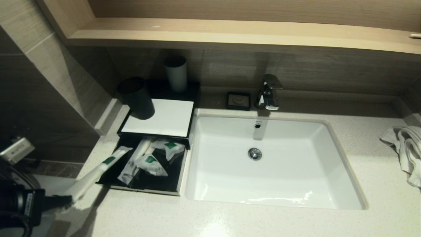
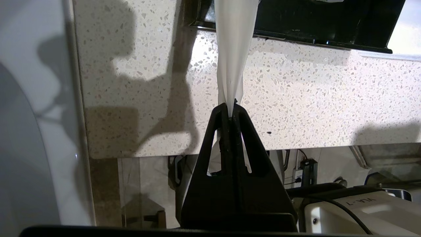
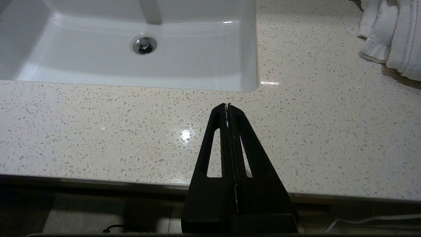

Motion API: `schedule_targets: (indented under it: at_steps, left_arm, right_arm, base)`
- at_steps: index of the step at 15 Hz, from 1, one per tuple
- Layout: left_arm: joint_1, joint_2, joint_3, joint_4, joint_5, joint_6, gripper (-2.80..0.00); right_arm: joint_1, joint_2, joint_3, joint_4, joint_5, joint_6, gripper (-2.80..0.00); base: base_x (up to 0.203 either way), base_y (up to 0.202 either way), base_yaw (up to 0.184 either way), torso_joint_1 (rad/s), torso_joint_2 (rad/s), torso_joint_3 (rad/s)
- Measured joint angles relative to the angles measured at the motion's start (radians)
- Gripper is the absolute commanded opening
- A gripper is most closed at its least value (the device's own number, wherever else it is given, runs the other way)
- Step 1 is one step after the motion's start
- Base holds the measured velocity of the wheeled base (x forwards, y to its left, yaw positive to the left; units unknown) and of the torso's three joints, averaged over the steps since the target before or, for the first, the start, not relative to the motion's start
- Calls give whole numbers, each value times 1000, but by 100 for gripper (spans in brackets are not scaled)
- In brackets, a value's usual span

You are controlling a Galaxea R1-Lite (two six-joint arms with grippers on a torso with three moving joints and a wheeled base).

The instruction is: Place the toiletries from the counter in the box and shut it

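Note:
My left gripper (image 1: 70, 199) (image 2: 231, 108) is shut on the near end of a long thin white sachet (image 1: 98, 171) (image 2: 234, 49) with a green label. The sachet slants up from the counter's (image 1: 230, 220) front left corner, its far end over the left edge of the box's open drawer (image 1: 144, 189). Inside the drawer lie three more toiletries: a long sachet (image 1: 135, 163) and two squarish ones (image 1: 151, 164) (image 1: 171, 148). The box (image 1: 161, 118) has a white top panel. My right gripper (image 3: 227, 106) is shut and empty above the counter's front edge, in front of the sink's right end, and outside the head view.
A dark cup (image 1: 136, 98) stands on the box top and a pale cup (image 1: 176, 74) behind it. The white sink (image 1: 329, 158) lies right of the box, with a tap (image 1: 268, 92) and a small black soap dish (image 1: 238, 100) behind. A crumpled white towel (image 1: 404, 148) (image 3: 391, 33) is far right.

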Motion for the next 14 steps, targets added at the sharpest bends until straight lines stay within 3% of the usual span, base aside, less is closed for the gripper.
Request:
schedule_targets:
  at_steps: [4,14]
  left_arm:
    - [-47,63,-4,-87,9,-55,-280]
    - [-91,181,-26,-200,16,-96,-280]
  right_arm:
    - [0,0,0,0,0,0,-280]
    - [0,0,0,0,0,0,-280]
  base:
    - [0,0,0,0,0,0]
    - [0,0,0,0,0,0]
